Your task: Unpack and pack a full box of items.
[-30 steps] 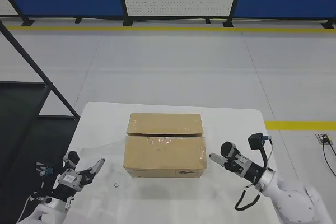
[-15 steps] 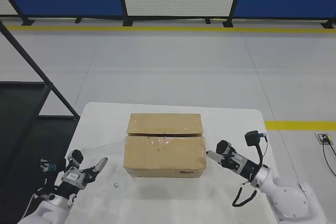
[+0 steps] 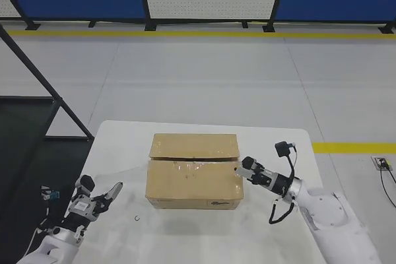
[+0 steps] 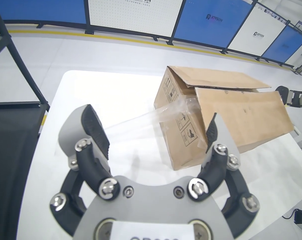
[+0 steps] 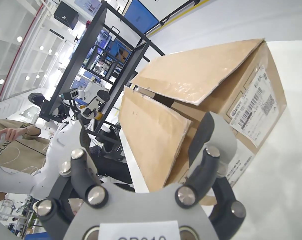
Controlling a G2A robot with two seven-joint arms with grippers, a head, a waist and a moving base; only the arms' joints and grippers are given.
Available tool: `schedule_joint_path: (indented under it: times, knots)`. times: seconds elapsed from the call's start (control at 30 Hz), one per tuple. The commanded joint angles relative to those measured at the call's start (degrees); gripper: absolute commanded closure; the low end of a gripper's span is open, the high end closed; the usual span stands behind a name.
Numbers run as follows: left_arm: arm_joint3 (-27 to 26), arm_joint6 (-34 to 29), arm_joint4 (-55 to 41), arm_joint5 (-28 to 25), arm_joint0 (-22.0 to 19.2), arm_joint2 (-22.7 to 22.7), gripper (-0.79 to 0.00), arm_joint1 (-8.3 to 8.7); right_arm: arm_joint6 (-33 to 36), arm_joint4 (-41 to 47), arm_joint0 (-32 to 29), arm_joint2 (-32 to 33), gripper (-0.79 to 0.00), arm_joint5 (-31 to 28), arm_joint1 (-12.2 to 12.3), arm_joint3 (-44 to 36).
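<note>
Right gripper (image 3: 241, 169), fingers spread, sits just beside the right end of the cardboard box (image 3: 195, 181), which lies lengthwise across the middle of the table (image 3: 119, 140), far nearer than the left gripper (image 3: 102, 198), also spread, well off its left end.

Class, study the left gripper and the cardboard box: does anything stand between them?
Nothing solid. Only a loose strip of clear tape trails from the cardboard box's end towards the open left gripper; a tiny dark ring lies on the table just aside.
</note>
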Motion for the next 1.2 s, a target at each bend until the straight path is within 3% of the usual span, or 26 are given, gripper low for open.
schedule_joint_path:
  times: [0.0, 0.5, 0.63, 0.83, 1.17]
  knots:
    - [-0.1, 0.1, 0.1, 0.4, 0.2, 0.0, -0.785, -0.02, 0.8, 1.5, 0.7, -0.3, -0.785, -1.7, 0.0, 0.8]
    - [-0.4, -0.3, 0.1, 4.0, -1.1, 1.8, -0.785, -0.30, 16.0, 17.1, -2.8, 2.9, -0.785, -14.2, 2.1, -4.7]
    - [-0.3, -1.9, 0.6, 4.4, -2.0, 2.8, -0.785, -0.31, 17.8, 18.1, -5.1, 4.0, -0.785, -14.9, 2.9, -8.2]
    - [-0.4, -4.7, 2.1, 2.0, -2.6, 4.7, -0.785, -0.16, 18.3, 15.2, -8.2, 3.5, -0.785, -14.4, 4.7, -13.4]
    - [-0.1, -9.9, 1.7, -6.3, -2.4, 6.2, -0.785, 0.39, 17.5, 10.9, -9.7, 0.2, -0.785, -15.2, 7.5, -14.9]
